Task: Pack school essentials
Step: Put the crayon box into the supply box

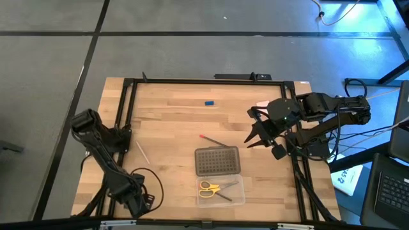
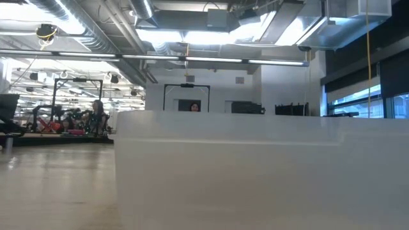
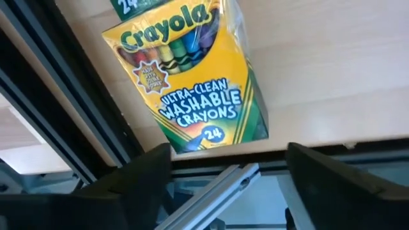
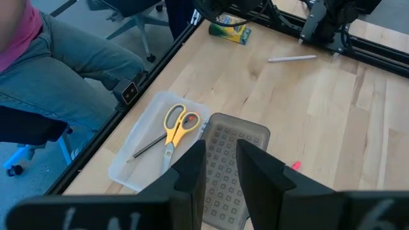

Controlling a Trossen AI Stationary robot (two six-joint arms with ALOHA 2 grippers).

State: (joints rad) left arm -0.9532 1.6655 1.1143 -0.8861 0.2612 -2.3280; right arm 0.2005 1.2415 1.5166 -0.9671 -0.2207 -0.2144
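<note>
In the high view the clear case (image 1: 220,191) holds the yellow-handled scissors (image 1: 208,188) and a dark pencil (image 1: 225,190). Its grey dotted lid (image 1: 217,161) lies just beyond it. A dark pencil with a red tip (image 1: 213,140), a pale pencil (image 1: 142,152) and the blue eraser (image 1: 208,101) lie loose on the wood. The pink pad (image 1: 262,104) peeks out beside the right arm. The crayon box (image 3: 192,76) lies flat by the near-left frame rail, just ahead of my open left gripper (image 3: 223,185). My right gripper (image 4: 220,166) hovers above the lid, with a narrow gap between its fingers and nothing in it.
A black metal frame (image 1: 128,115) runs around the tabletop. A seated person's legs (image 4: 57,70) are close to the table's near edge. The case wall (image 2: 255,172) blocks most of the low view. Bare wood (image 1: 172,121) spreads across the table's middle and far part.
</note>
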